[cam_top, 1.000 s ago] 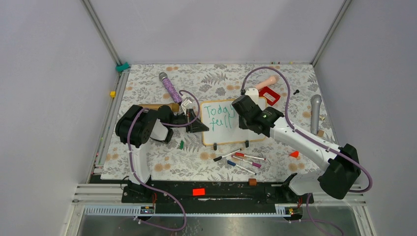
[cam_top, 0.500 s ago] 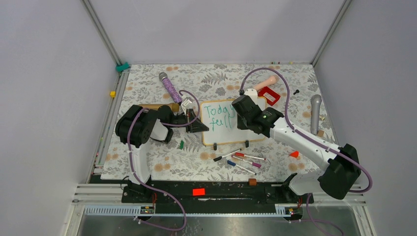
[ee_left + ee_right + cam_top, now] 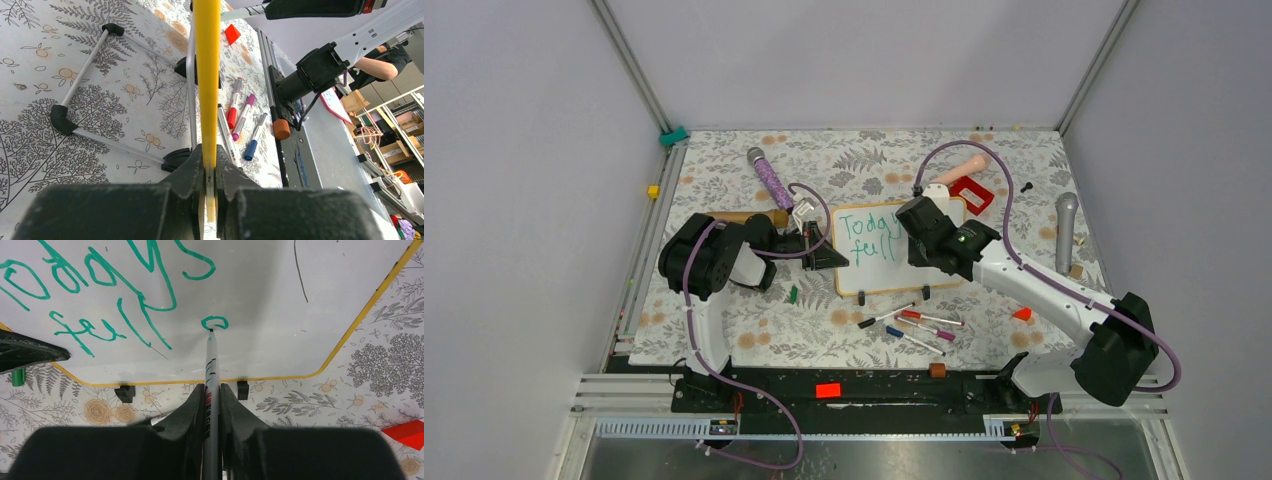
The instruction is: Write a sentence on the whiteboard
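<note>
Where the top view shows the centre of the floral cloth (image 3: 724,180), the whiteboard (image 3: 876,275) stands tilted on its black clip feet, between the two arms. The sentence (image 3: 871,236) is in green on its upper half: "Today" on the first line and "full" beneath.

The left gripper (image 3: 826,256) reaches in from the left of the frame. In its wrist view the left gripper (image 3: 210,172) has its jaws closed on the yellow-tan frame edge of the whiteboard (image 3: 206,75), which runs straight up the middle of the picture.

The right gripper (image 3: 916,228) hangs over the board's right part. In the right wrist view the right gripper (image 3: 212,390) has its jaws clamped around a marker (image 3: 211,357), whose tip touches the whiteboard (image 3: 280,300) at a small green loop (image 3: 215,323), just right of the sentence (image 3: 131,320).

Loose markers (image 3: 914,325) lie on the cloth below the board, lower centre of the top view, and show again in the left wrist view (image 3: 240,110). A small red block (image 3: 1022,313) sits to their right.
</note>
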Robot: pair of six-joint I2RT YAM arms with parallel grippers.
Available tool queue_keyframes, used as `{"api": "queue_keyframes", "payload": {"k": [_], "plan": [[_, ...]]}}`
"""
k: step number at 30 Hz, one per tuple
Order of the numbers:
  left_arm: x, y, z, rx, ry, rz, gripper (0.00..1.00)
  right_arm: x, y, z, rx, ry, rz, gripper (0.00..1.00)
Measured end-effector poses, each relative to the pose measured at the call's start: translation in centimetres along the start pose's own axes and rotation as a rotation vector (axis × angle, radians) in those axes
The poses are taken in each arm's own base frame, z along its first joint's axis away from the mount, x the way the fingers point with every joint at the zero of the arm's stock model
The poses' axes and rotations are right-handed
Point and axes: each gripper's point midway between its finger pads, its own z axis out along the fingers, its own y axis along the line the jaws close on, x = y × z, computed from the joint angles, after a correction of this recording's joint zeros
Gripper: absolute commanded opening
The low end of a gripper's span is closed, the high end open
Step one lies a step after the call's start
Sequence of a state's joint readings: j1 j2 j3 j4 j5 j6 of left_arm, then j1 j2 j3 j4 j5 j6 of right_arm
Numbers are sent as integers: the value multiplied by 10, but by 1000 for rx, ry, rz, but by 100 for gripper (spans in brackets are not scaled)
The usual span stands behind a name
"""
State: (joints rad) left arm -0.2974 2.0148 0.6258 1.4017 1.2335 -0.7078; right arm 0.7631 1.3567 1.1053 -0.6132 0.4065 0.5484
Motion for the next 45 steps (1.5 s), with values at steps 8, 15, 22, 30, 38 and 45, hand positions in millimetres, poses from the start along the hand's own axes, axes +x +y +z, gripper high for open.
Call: {"api": "queue_keyframes", "payload": {"k": [8, 15, 22, 30, 38, 45], "plan": [[0, 0, 0, 0, 0, 1, 0, -1, -7, 0, 40, 1, -16, 0], [0, 0, 0, 0, 0, 1, 0, -13, -9, -3, 59, -19, -26, 0], [0, 0, 0, 2, 1, 2, 0, -23, -7, -7, 31, -59, -18, 0], [0, 0, 0, 2, 1, 3, 0, -37, -12, -26, -23, -137, 26, 0], [0, 0, 0, 2, 1, 3, 0, -38, -19, -23, -15, -133, 46, 0], [0, 0, 0, 2, 1, 3, 0, -35, -21, -13, 6, -108, 40, 0]]}}
